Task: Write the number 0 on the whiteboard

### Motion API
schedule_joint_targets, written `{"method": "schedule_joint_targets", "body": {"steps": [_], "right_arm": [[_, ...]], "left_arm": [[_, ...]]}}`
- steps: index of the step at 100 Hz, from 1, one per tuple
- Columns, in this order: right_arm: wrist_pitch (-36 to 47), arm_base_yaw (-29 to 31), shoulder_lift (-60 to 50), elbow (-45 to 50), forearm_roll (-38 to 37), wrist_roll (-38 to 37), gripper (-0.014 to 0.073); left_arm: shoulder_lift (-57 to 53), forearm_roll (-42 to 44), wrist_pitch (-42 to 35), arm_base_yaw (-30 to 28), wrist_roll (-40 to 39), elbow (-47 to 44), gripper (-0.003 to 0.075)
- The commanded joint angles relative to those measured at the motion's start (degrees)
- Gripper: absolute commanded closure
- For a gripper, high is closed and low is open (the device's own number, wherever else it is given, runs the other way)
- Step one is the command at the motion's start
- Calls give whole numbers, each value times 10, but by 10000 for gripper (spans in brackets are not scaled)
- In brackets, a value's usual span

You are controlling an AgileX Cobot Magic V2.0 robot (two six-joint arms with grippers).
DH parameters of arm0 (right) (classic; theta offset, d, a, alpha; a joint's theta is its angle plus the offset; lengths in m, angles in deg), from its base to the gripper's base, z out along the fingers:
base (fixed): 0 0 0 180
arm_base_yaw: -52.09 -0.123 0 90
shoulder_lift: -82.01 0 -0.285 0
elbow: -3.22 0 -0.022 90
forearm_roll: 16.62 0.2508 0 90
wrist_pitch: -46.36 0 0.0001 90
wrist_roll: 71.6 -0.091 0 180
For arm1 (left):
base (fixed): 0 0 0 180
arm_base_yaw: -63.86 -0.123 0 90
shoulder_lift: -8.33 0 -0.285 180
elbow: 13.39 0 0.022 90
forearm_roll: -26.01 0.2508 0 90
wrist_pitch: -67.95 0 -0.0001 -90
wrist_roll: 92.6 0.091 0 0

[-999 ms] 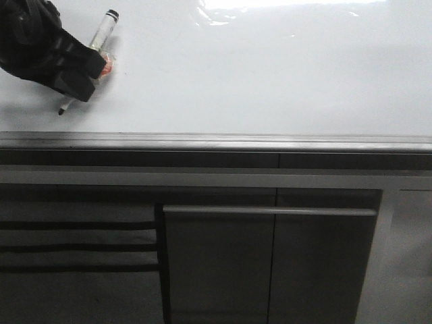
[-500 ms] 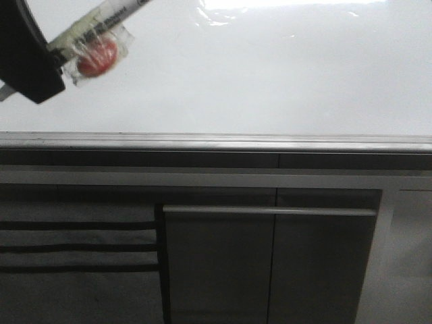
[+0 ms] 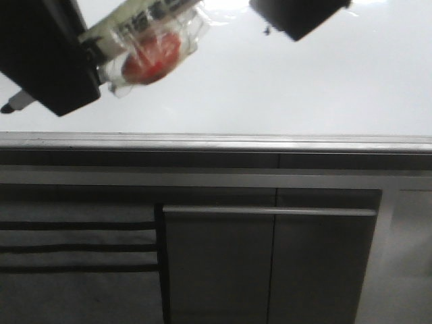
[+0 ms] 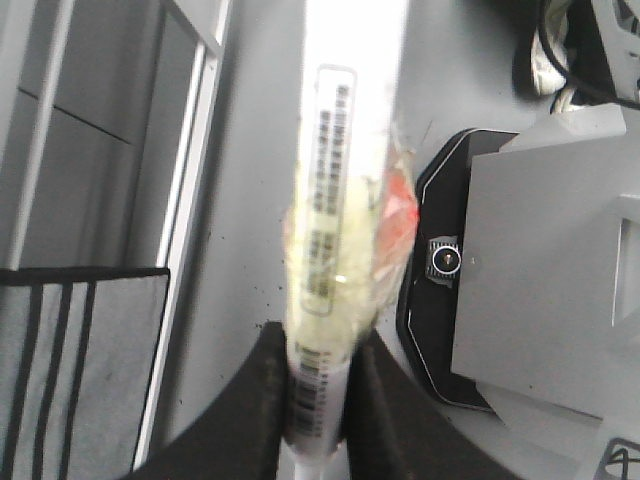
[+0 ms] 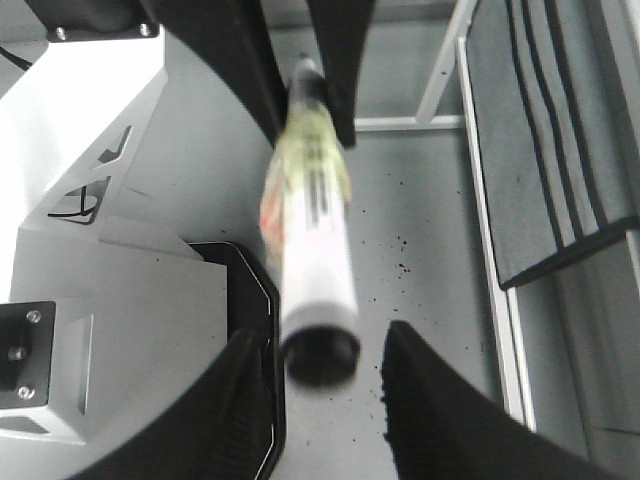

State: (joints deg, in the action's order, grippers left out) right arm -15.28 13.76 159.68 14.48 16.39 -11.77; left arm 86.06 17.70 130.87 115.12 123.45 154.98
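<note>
The whiteboard [image 3: 304, 88] is glossy white with a grey rim [image 3: 216, 140]; no number 0 shows on it. My left gripper [image 3: 57, 81] is shut on a white marker [image 3: 142, 20] that has a red piece taped to it [image 3: 152, 57], and holds it high above the board with the tip [image 3: 13, 104] pointing left. In the left wrist view the marker [image 4: 340, 200] sits clamped in the left gripper [image 4: 318, 390]. My right gripper [image 3: 297, 17] is open. In the right wrist view the marker's black end [image 5: 320, 355] lies within the right gripper [image 5: 325, 390], touching neither finger.
Below the board's front rim stands a dark grey cabinet with a long handle [image 3: 270, 211]. A grey striped cloth [image 3: 74, 246] hangs at its left. The robot's grey right wrist [image 4: 540, 250] shows in the left wrist view.
My left gripper has lifted the marker off the board, up and to the right toward the camera. My right gripper has come into the front view at the top.
</note>
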Motion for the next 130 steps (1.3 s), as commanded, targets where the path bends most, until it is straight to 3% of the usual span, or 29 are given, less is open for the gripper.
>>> {"method": "schedule_joint_targets", "body": {"steps": [1, 32, 69, 98, 114, 121, 130], "right_arm": [[32, -13, 7, -28, 16, 6, 335], [56, -49, 32, -56, 37, 6, 335], [46, -48, 32, -56, 37, 6, 342], [38, -48, 32, -56, 37, 6, 593], [38, -48, 32, -56, 37, 6, 616], [38, -48, 32, -56, 37, 6, 617], [41, -47, 32, -56, 37, 6, 617]], "left_arm": [[-10, -18, 0, 5, 4, 28, 740], [-10, -18, 6, 5, 4, 29, 740], [-10, -18, 3, 5, 4, 29, 740], [-10, -18, -10, 5, 4, 29, 740], [-10, -18, -26, 5, -3, 29, 734], [-10, -18, -34, 5, -4, 29, 678], [-11, -18, -61, -2, -13, 29, 523]]}}
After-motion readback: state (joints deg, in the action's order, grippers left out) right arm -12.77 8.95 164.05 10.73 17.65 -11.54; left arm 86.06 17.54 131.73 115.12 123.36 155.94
